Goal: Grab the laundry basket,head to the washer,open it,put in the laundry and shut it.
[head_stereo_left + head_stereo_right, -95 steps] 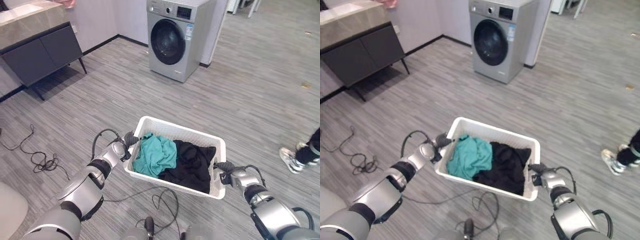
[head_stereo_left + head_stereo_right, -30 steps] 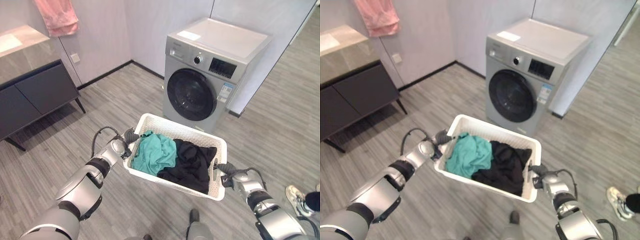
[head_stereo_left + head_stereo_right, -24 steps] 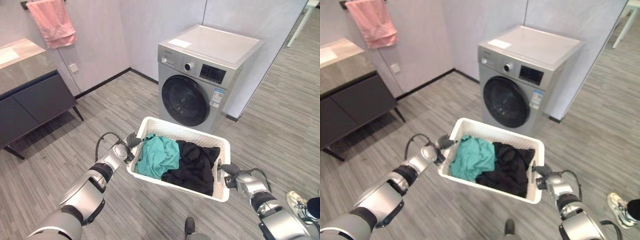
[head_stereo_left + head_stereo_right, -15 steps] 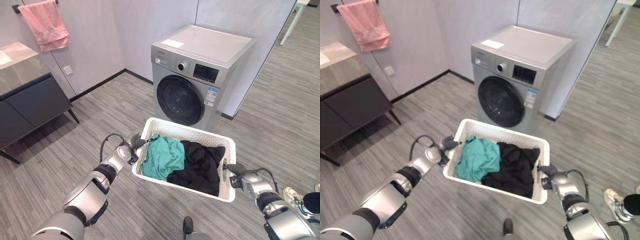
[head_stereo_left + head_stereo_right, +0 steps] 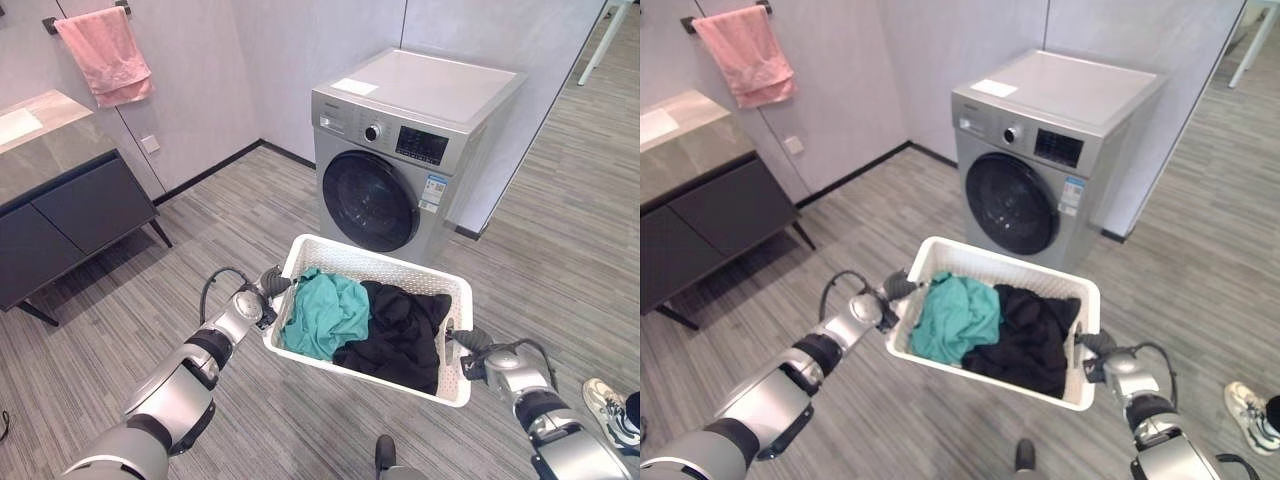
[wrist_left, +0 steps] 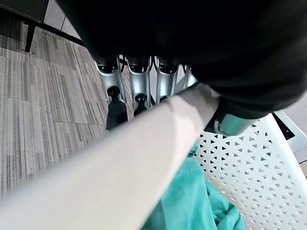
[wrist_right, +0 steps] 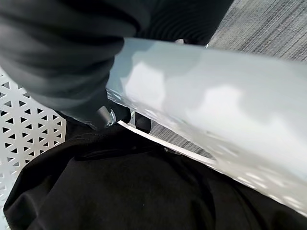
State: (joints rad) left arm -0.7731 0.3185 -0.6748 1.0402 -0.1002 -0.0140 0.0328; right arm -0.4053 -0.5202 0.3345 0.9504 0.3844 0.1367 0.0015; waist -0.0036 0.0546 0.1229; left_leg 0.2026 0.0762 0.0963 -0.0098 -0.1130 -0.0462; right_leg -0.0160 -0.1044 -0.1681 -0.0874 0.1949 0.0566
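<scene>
Two garments, a teal one point(image 5: 322, 312) and a black one point(image 5: 398, 330), heaped in the white laundry basket point(image 5: 372, 265), carried clear of the floor just short of the washer point(image 5: 410, 150). Left hand point(image 5: 262, 293) curled over one end rim, right hand point(image 5: 470, 356) curled round the other. Carrying leg seemingly near done; door point(image 5: 371, 201) shut. Next, probably: set basket on the floor beside the washer, freeing a hand for the door.
</scene>
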